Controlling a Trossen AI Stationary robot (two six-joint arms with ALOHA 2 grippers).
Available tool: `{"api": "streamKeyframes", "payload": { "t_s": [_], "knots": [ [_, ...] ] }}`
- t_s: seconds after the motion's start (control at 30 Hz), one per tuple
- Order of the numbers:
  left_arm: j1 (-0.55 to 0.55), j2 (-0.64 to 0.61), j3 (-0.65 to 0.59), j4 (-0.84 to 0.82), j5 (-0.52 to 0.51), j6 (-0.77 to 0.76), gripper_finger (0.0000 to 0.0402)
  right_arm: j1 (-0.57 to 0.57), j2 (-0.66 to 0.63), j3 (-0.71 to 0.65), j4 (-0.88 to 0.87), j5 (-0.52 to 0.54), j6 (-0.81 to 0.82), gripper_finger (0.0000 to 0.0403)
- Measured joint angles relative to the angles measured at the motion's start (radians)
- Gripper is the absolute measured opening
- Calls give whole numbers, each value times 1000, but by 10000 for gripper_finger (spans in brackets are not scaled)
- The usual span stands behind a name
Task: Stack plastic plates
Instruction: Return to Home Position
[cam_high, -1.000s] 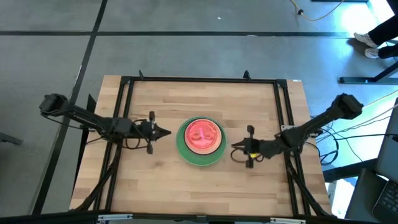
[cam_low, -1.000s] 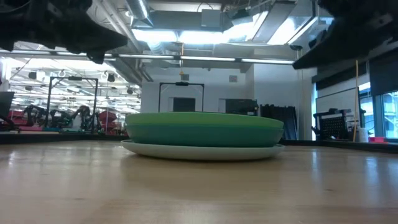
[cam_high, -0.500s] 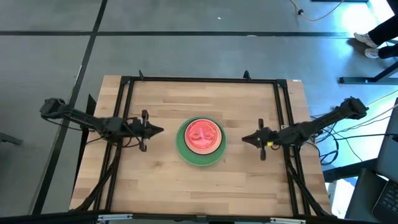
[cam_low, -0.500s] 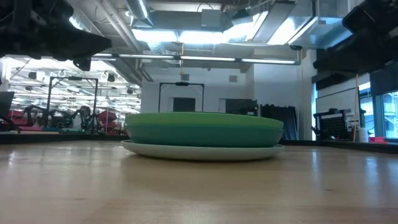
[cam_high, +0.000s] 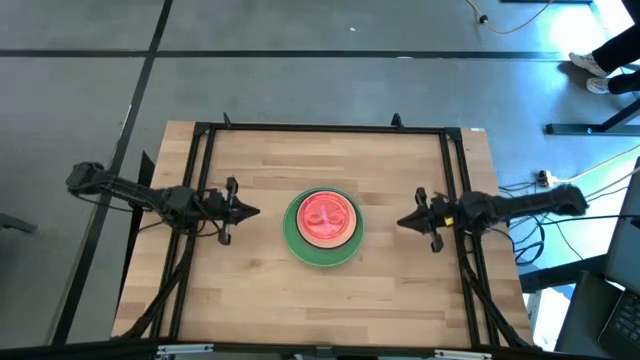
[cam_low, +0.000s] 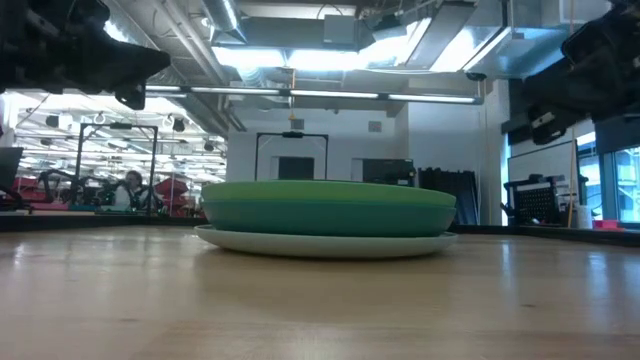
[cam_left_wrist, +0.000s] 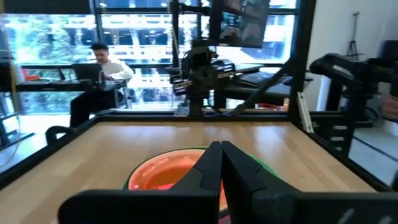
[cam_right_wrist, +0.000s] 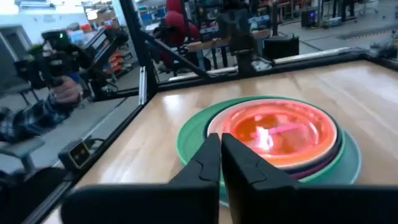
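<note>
plates (cam_high: 322, 228) nested in one pile | reckon they're light, stiff, slick, so you'd pinch a rim | left gripper (cam_high: 250, 211) and right gripper (cam_high: 403, 222) flank it, both closed, empty

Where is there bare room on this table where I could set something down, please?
The table is bare across the far strip between the stack of plates and the black frame, and across the near strip in front of the stack. The middle band is crowded: the left claw and right claw, both shut, flank the stack.
</note>
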Motion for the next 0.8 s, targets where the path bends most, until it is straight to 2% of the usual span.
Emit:
{"api": "streamKeyframes", "payload": {
  "t_s": [0.1, 0.23, 0.4, 0.6, 0.8],
  "knots": [
    [22, -7, 0, -2, 15, 8, 4, -99, -32, 0, -16, -78, -10, 2],
    [48, -42, 0, -54, 10, -7, 4, -192, -91, 0, -31, -92, -52, 7],
    [79, -149, 0, -148, -25, -27, 4, -262, -165, 0, -132, -88, -75, 1],
    [77, -259, 0, -278, 14, -99, 4, -294, -183, 0, -143, -23, -99, 3],
    [77, -326, 0, -332, -90, -102, 4, -293, -179, 1, -148, 91, -104, 1]
  ]
}}
